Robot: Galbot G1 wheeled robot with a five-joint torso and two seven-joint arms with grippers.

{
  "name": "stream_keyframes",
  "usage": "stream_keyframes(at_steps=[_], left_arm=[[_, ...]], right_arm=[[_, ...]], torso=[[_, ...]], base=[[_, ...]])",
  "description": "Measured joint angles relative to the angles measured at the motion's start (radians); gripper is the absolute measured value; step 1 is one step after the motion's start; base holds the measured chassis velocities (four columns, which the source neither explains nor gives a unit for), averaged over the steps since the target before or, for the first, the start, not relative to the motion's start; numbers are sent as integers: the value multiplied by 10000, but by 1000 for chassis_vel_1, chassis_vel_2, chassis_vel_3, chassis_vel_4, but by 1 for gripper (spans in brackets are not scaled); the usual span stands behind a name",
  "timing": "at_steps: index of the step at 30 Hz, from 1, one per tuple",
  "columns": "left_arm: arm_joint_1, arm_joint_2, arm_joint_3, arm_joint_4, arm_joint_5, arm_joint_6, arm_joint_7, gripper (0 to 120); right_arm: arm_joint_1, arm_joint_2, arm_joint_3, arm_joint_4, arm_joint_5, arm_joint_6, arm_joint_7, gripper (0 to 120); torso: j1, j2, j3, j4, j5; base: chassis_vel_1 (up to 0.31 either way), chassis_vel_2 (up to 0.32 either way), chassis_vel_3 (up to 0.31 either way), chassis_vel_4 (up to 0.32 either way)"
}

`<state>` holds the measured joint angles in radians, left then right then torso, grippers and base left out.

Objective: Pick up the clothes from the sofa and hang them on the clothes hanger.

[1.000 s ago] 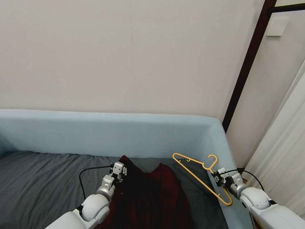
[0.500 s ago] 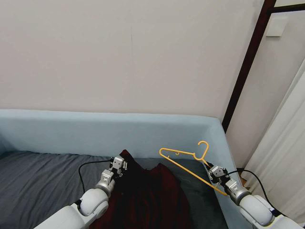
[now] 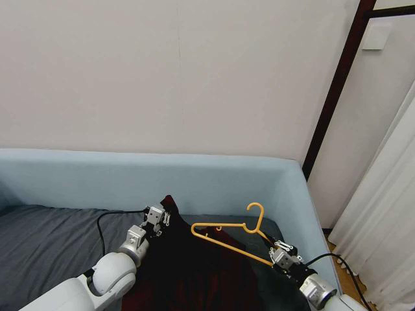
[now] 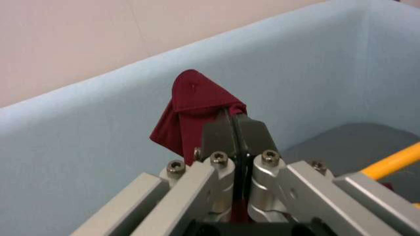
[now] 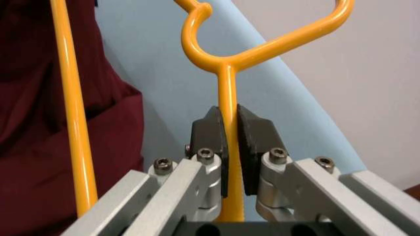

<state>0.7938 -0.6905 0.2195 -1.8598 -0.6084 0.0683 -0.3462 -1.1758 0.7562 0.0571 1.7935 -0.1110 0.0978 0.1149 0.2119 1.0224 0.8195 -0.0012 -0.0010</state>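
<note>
Right gripper (image 5: 229, 130): clenched on an orange hanger (image 3: 220, 225), hook just beyond the fingertips, bar slanting away to its left above the garment (image 3: 194, 269). Left gripper (image 4: 234, 132): pinching a raised fold of that dark red garment, which drapes below it; sofa (image 3: 214, 181) back beyond.

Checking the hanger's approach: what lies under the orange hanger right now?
Under the orange hanger, held by the right gripper, is the dark red garment, one corner pinched by the left gripper. The garment hides the sofa seat beneath.
</note>
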Motion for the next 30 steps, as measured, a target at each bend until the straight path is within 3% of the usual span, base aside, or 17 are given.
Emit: stream_keyframes(at_steps=[13,21,30], left_arm=[[-7,-116,524,-91,154,67,-14,0],[-12,-351,572,262,226,61,-55,0],[33,-452,978,-13,256,157,-82,0]], right_arm=[[802,575,-771,-435,-132,17,122,4],[684,370,-858,-312,-145,37,130,4],[1263,467,-1255,-813,-142,-7,337,4]], torso=[[0,-1,1,-2,2],[1,-2,1,-2,0],[1,-2,1,0,2]], base=[[0,0,0,0],[0,0,0,0],[0,0,0,0]])
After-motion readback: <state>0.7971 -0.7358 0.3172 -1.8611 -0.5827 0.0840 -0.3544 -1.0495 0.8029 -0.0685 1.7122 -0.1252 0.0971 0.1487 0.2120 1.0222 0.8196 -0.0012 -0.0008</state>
